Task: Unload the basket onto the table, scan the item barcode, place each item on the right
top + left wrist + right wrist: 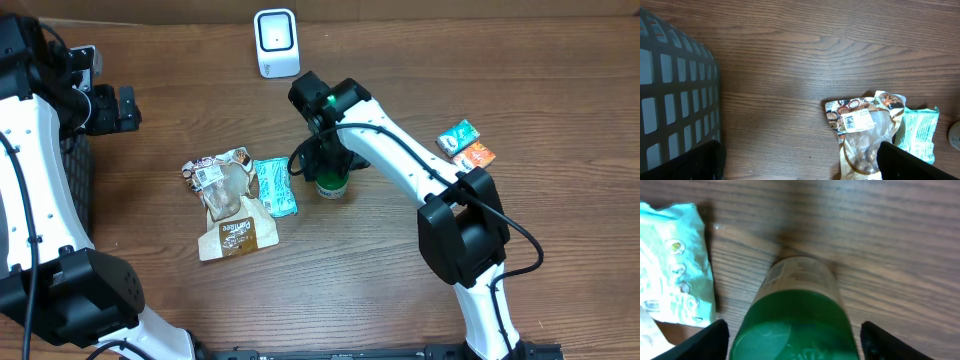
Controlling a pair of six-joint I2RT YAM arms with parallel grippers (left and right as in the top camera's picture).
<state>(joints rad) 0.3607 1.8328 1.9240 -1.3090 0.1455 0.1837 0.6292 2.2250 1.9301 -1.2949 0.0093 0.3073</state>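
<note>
A jar with a green lid (332, 186) stands upright on the wooden table, just right of centre. My right gripper (325, 160) hangs directly over it. In the right wrist view the green lid (795, 325) fills the space between the two black fingers (705, 342), with a gap on each side, so the gripper (795, 347) is open around the jar and not gripping it. A white barcode scanner (276, 42) stands at the table's far edge. My left gripper (125, 108) is open and empty at the far left, seen wide apart in its wrist view (800, 167).
A brown snack bag (228, 205) and a teal packet (274, 187) lie left of the jar. Two small packets, teal (459, 135) and orange (474, 155), lie at the right. A dark mesh basket (670, 90) stands at the left edge.
</note>
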